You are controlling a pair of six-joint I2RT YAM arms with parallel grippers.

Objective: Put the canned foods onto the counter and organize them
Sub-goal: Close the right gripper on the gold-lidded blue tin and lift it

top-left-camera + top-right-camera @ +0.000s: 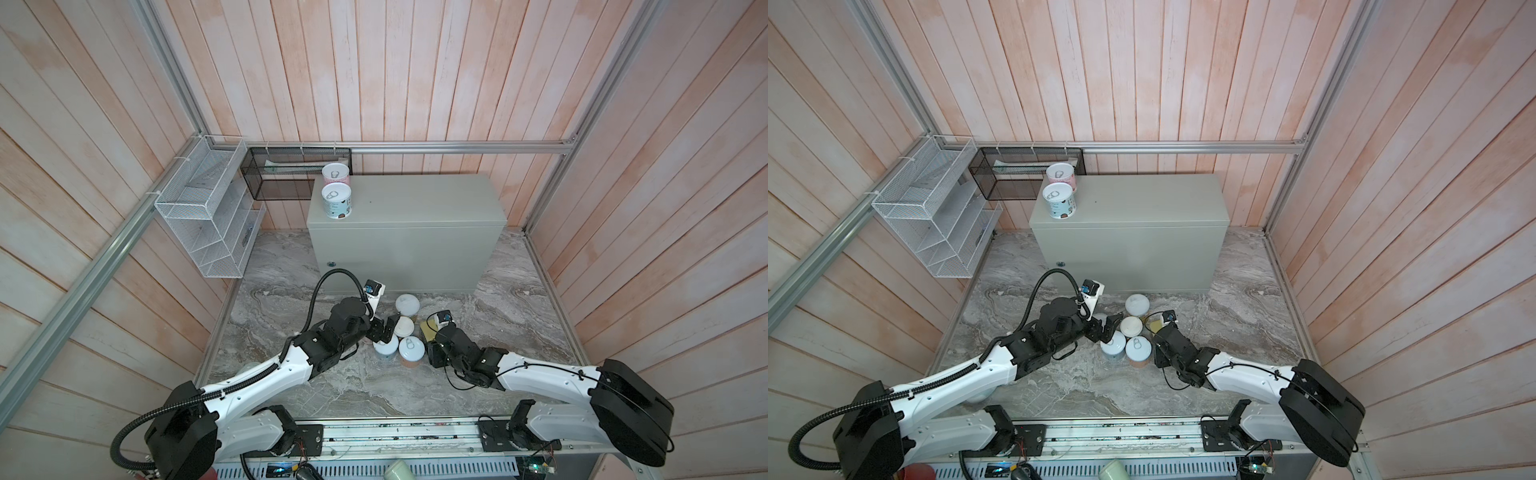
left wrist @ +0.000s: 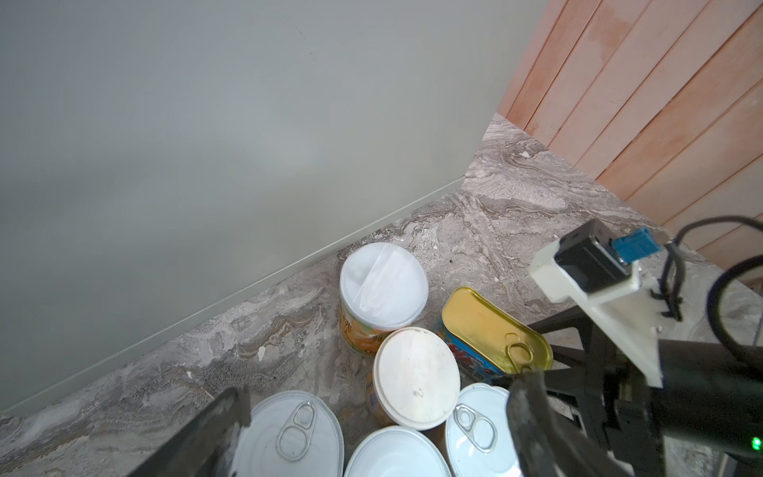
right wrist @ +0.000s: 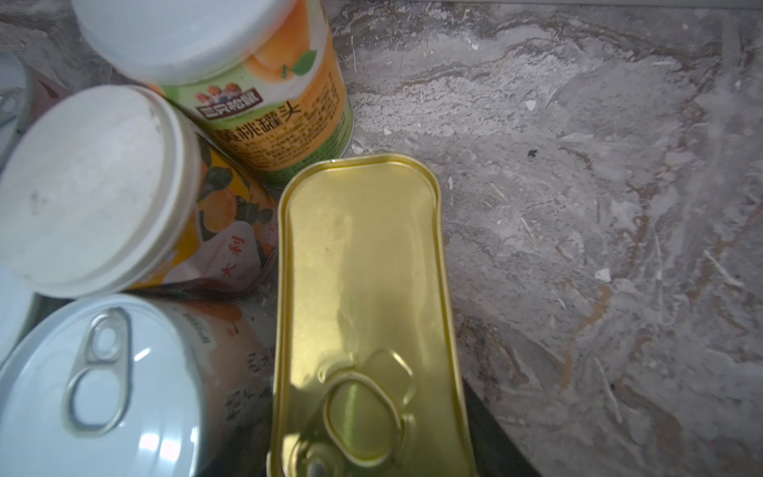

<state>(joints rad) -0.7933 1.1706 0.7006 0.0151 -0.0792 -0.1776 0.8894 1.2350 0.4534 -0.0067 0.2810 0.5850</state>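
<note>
The counter carries two pull-tab cans at its left end. On the marble in front of it stands a cluster of canned foods: two white-lidded cans, several silver pull-tab cans, and a flat gold tin. My left gripper hangs open just above the pull-tab cans and holds nothing. My right gripper is shut on the gold tin's pull-tab end, with a dark finger against its side.
A white wire rack hangs on the left wall. A black mesh rack sits behind the counter's left end. Wooden walls close in three sides. Marble floor stretches to the right of the cans.
</note>
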